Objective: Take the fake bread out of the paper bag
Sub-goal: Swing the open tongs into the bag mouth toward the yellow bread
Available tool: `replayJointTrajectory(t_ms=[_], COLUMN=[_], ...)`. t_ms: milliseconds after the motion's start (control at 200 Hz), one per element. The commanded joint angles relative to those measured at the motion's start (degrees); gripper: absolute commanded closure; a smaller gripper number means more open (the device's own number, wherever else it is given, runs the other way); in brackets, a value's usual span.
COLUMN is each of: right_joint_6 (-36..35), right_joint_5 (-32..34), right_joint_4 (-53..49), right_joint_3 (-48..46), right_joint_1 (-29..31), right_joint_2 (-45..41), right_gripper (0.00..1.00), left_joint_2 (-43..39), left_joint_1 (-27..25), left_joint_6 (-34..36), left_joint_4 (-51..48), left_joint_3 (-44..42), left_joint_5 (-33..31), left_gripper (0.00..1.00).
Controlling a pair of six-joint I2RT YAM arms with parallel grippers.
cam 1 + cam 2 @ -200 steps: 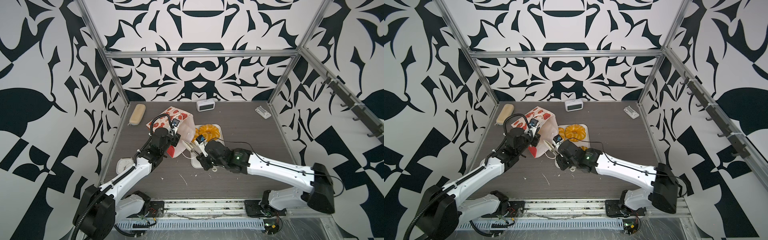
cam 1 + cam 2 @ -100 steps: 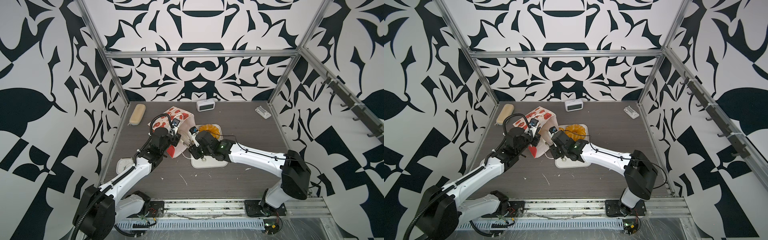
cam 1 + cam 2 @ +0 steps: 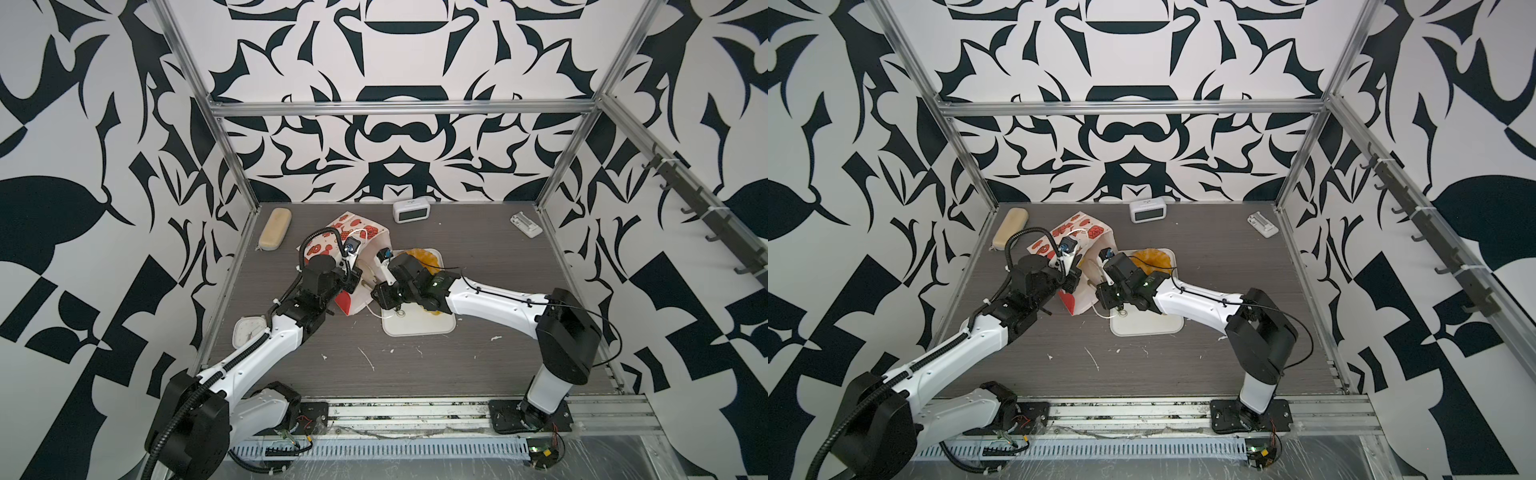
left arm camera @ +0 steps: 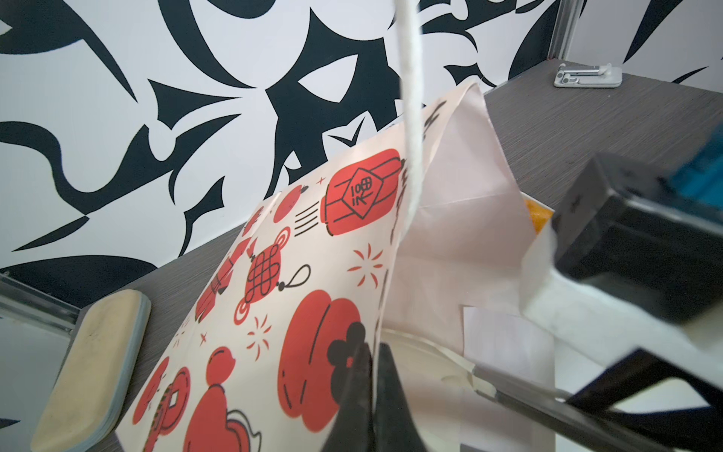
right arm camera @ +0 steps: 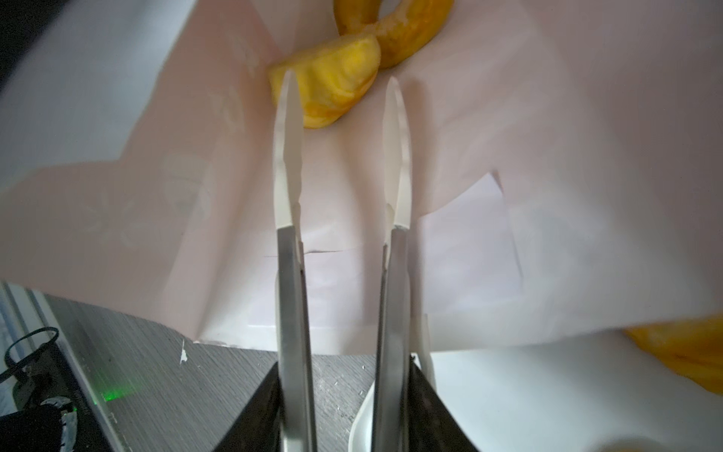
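The paper bag (image 3: pixel 332 245) (image 3: pixel 1075 230) lies on its side, red prints up, white mouth facing the white tray (image 3: pixel 419 326). My left gripper (image 4: pixel 373 352) (image 3: pixel 352 279) is shut on the edge of the bag's (image 4: pixel 313 254) mouth and holds it up. My right gripper (image 5: pixel 340 82) (image 3: pixel 370 286) reaches inside the bag (image 5: pixel 508 156), open, long fingers either side of a yellow piece of fake bread (image 5: pixel 336 90). A curved piece (image 5: pixel 407 27) lies just beyond it. More fake bread (image 3: pixel 419 255) (image 3: pixel 1152 257) lies on the tray, partly hidden by my right arm.
A beige oblong case (image 3: pixel 274 235) lies at the back left. A white digital clock (image 3: pixel 410 210) stands at the back wall and a small white stand (image 3: pixel 526 224) at the back right. A round white clock (image 3: pixel 248 330) lies beside my left arm. Small white scraps dot the front.
My right arm has swung from the tray's front toward the bag, and its fingers have entered the bag's mouth and spread wider. The left gripper has kept its hold.
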Motion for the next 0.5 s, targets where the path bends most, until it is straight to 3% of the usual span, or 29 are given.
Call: replayJointTrajectory(t_ms=[0,295,495], right_joint_6=[1.19,1.75,2.02], right_joint_5=[-1.69,-2.38,-2.31], right_joint_4=[4.12,3.67,4.02], right_joint_3=[3.55,7.56,8.38], right_joint_1=[-0.57,-1.54,-1.5], right_joint_2=[-0.42,4.31,5.74], right_gripper=[0.52,0.53,0.6], left_joint_2=[-1.41,-1.59,-1.85], left_joint_1=[0.23,0.23,0.23], left_joint_6=[-0.26,-0.23,-0.16], left_joint_4=[2.75,2.77,2.84], left_joint_3=[-0.25,-0.32,-0.68], left_joint_5=[1.18,1.56,1.29], left_gripper=[0.96,0.96,0.96])
